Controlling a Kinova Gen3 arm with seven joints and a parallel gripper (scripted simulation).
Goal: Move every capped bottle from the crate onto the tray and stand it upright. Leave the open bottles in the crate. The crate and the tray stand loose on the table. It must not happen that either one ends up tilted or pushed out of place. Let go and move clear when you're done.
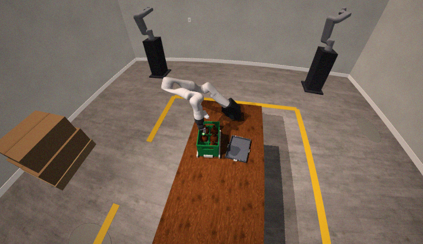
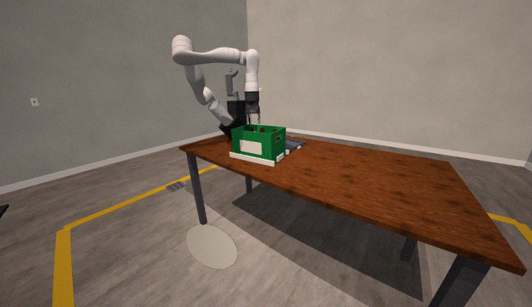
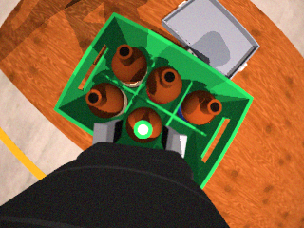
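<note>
The green crate [image 1: 201,152] [image 2: 268,147] [image 3: 233,93] stands on the table with brown bottles upright inside. One bottle with a white and green cap [image 1: 203,134] [image 3: 142,129] is in the near row in the wrist view. Several others show dark open mouths, such as the bottles in the wrist view's far row [image 3: 129,66] [image 3: 163,87] and at left [image 3: 106,101]. My gripper [image 2: 253,121] [image 3: 142,131] is open, pointing down just above the crate, its fingers on either side of the capped bottle's top. The grey tray [image 1: 244,145] [image 2: 294,144] [image 3: 204,19] holds no bottle. The crate's near right compartment is partly hidden by my gripper.
The tray lies beside the crate, with a narrow gap between them. White strips [image 1: 207,156] [image 2: 251,159] run along the crate's base. The crate's walls and green dividers [image 3: 157,105] surround the bottles. The wooden table [image 1: 215,198] [image 2: 352,178] extends away from the arm's base.
</note>
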